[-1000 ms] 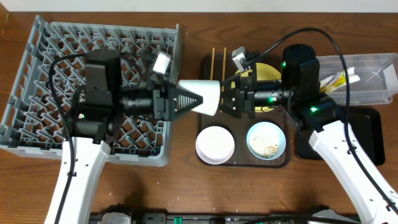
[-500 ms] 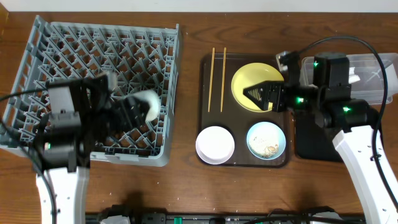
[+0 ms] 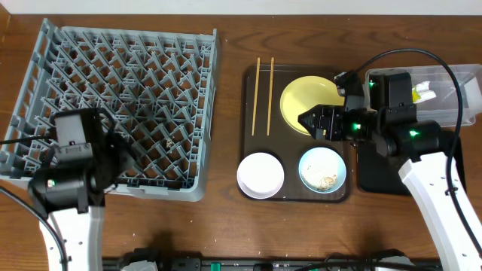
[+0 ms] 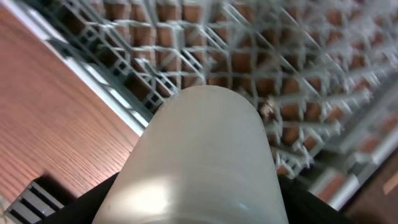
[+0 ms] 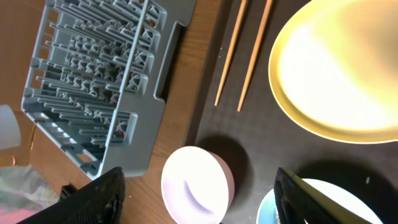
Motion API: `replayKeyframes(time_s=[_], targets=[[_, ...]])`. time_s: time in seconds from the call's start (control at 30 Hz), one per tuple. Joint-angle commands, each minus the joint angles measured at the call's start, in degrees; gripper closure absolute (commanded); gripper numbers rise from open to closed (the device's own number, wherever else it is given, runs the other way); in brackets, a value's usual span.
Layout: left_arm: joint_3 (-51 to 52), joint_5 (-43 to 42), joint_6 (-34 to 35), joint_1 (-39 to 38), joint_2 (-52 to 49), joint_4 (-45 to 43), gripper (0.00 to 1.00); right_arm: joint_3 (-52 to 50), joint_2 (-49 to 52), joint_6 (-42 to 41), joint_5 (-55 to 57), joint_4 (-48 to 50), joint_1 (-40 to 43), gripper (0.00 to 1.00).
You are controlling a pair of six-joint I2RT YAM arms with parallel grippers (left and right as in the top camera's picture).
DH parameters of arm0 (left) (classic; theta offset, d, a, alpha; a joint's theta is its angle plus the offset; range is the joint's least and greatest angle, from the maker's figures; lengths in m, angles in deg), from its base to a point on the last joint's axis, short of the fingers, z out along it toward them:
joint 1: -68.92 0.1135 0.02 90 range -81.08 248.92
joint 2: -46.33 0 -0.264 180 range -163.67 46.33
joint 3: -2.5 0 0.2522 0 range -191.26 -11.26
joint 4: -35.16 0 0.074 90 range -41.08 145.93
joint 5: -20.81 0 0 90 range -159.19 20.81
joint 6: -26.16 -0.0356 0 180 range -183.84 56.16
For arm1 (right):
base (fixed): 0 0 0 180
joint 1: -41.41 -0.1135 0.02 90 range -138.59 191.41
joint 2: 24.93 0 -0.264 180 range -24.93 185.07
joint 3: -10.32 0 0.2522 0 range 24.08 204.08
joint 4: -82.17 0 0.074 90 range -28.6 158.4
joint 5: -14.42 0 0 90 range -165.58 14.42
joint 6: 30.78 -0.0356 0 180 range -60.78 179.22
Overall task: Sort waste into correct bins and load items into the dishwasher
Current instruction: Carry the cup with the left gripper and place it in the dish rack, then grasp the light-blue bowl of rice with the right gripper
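Left pincer: closed on the cup, with a dark finger showing at each side of its wide end. The cup fills the lower middle of the left wrist view and sticks out ahead of the fingers. It hangs over the near edge of the rack, partly above lattice and partly above bare table. From overhead the left pincer and cup are hidden under the arm's own housing.

Right pincer: spread and empty, hovering over the near rim of the yellow plate on the brown tray.

Also on that tray are the white bowl, the blue bowl holding pale crumbs, and a pair of chopsticks. The wrapper lies in the clear tub.

Step in hand, as judged: seating the cup in the rack.

Recommendations:
- Carry the cup further in from the edge, so that its whole footprint sits over lattice.
- Line it up with a gap between pegs rather than on top of one.
- Lower it until the rack bears its weight, and only then release.
- Withdraw straight back along the cup's axis.

Risk: released where it hangs now, the cup may tip off the rim onto the table.
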State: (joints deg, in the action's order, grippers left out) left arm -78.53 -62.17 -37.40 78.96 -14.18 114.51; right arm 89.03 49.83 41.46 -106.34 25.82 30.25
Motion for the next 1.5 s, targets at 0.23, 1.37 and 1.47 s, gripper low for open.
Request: replayKeyframes(time_s=[0.23, 1.37, 1.47], targets=[[-1.01, 2.97, 4.31, 6.8, -10.95, -5.38, 0.34, 0.61, -0.55, 0.24, 0.98, -0.2, -0.46, 0.25], [-3.41, -24.06, -10.95, 13.46, -13.55, -8.92, 0.13, 0.61, 0.04, 8.92, 2.47, 0.0, -6.62, 0.25], [-3.5, -24.59, -13.94, 6.16, -9.27, -8.52, 0.13, 0.63, 2.14, 7.34, 12.0, 0.0, -12.76, 0.28]])
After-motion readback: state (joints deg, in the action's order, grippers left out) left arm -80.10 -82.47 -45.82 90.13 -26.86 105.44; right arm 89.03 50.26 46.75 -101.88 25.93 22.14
